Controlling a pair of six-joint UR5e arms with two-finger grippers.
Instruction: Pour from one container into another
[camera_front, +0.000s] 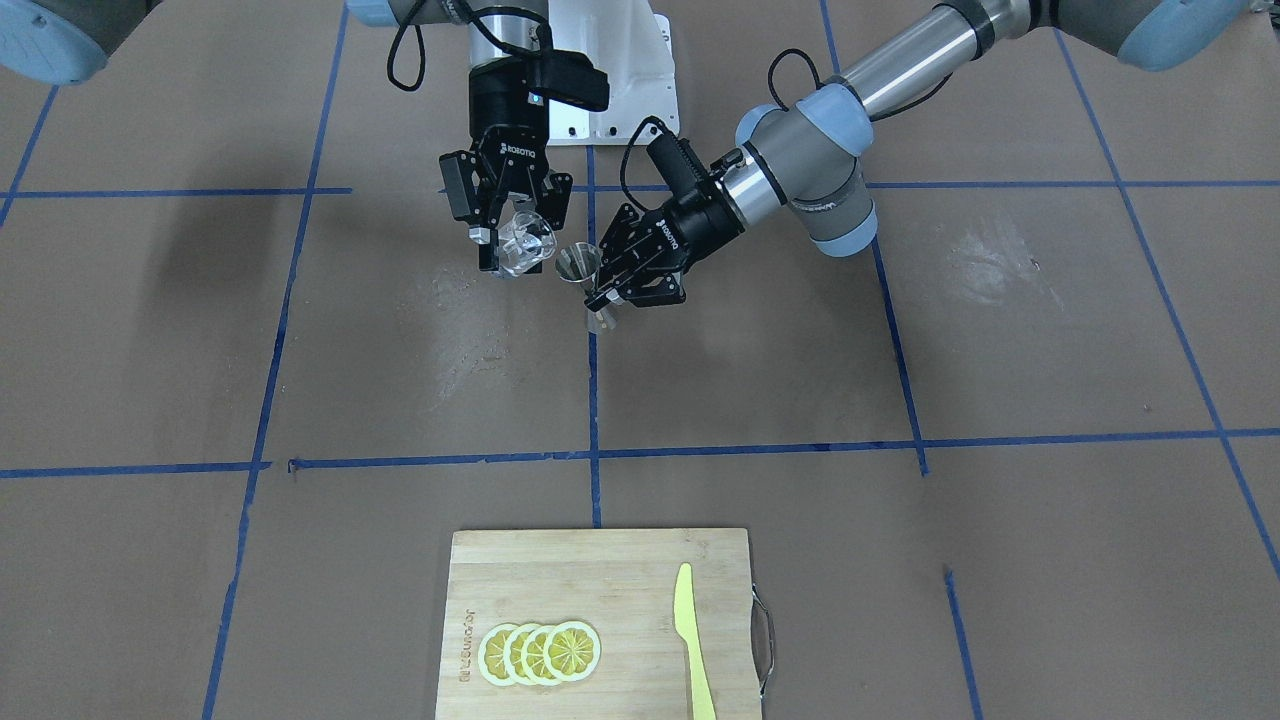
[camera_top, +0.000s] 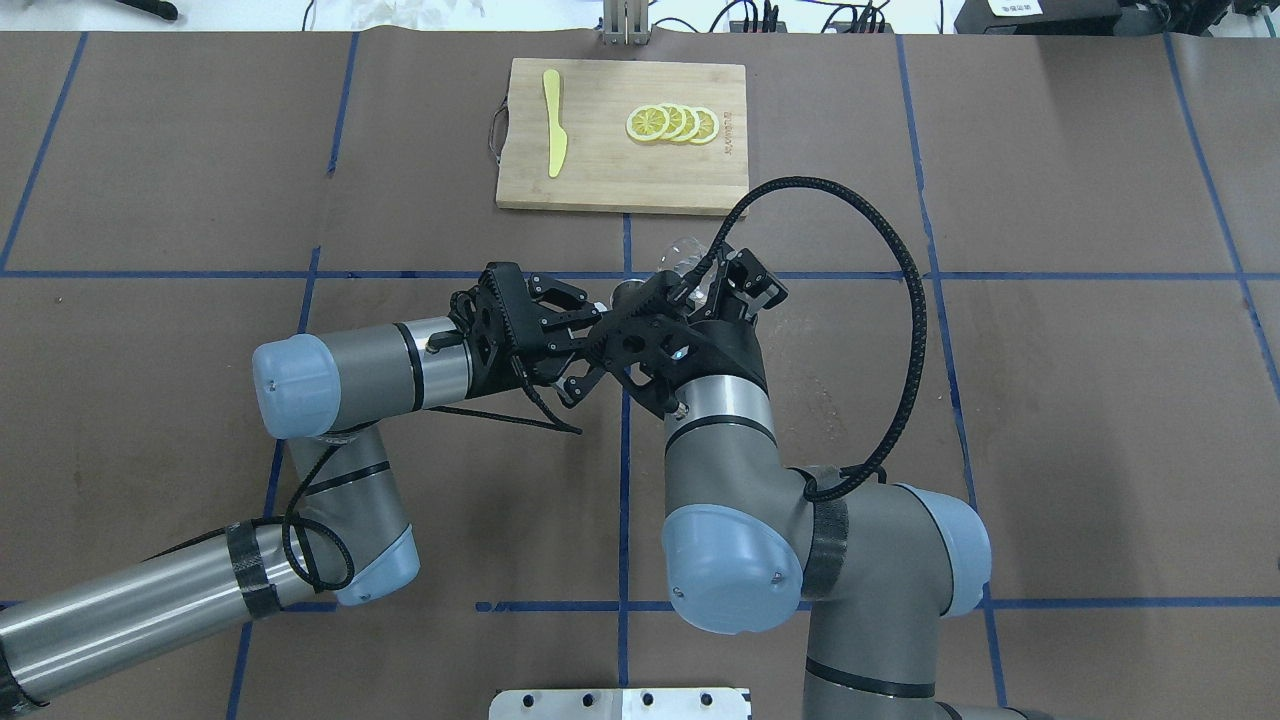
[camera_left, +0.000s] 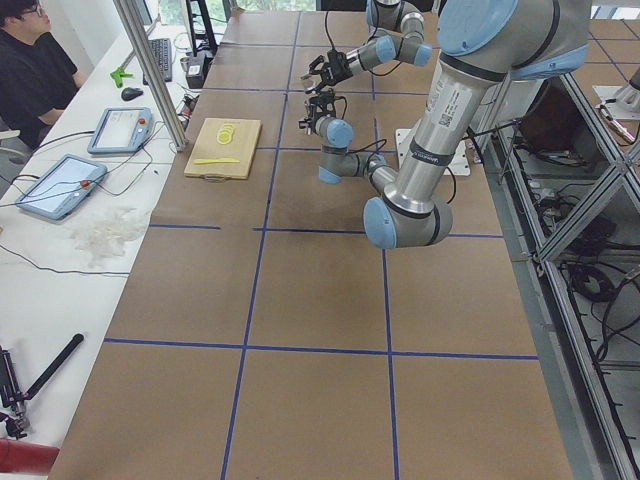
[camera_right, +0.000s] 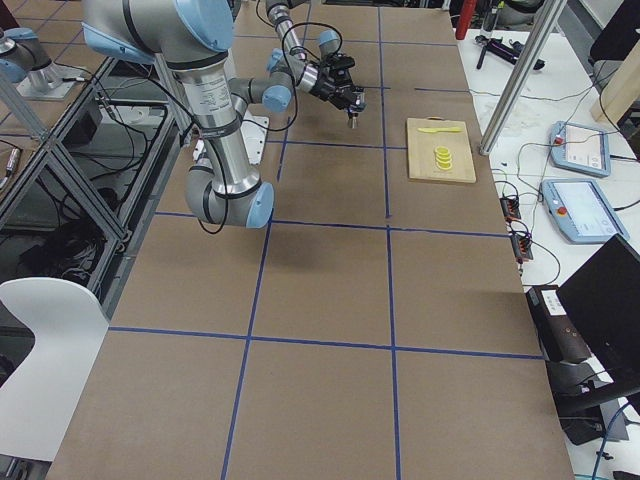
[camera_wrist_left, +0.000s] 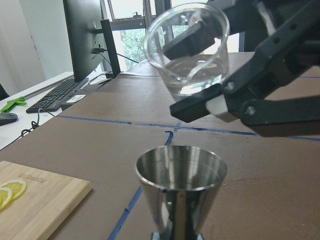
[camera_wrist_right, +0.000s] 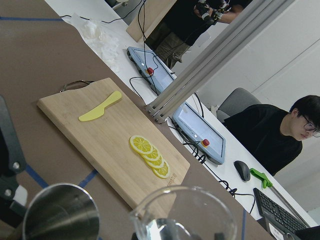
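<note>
**Pour step: cup poised at jigger mouth, no stream seen**

Glass cup (camera_wrist_left: 187, 55): held in the air, above and just to one side of the jigger's mouth, not touching it. Slightly tilted, pouring lip toward the jigger. It seems to hold a little clear liquid at the bottom.

Jigger (camera_wrist_left: 180, 190): upright, upper cone open to the cup. The inside looks bare in the left wrist view. Its foot is held clear of the table.

Right gripper (camera_front: 520, 240): jaws closed on the cup's wall, reaching in from the side.

Left gripper (camera_front: 603, 292): jaws closed around the jigger's narrow waist, reaching in from the side.

The two grippers are near each other and apart, mid-table.

Well apart, at the table's far edge: a wooden cutting board (camera_front: 600, 600) with overlapping lemon slices (camera_front: 540, 652) and a yellow knife (camera_front: 692, 640). No part in this step.

Judgement: alignment is nearly done and the pour has not begun. The next move calls for bringing the lip over the centre of the mouth. Then roll the right wrist slowly, with the jigger held level. The mouth is narrow, so a fast tilt risks a spill.
</note>
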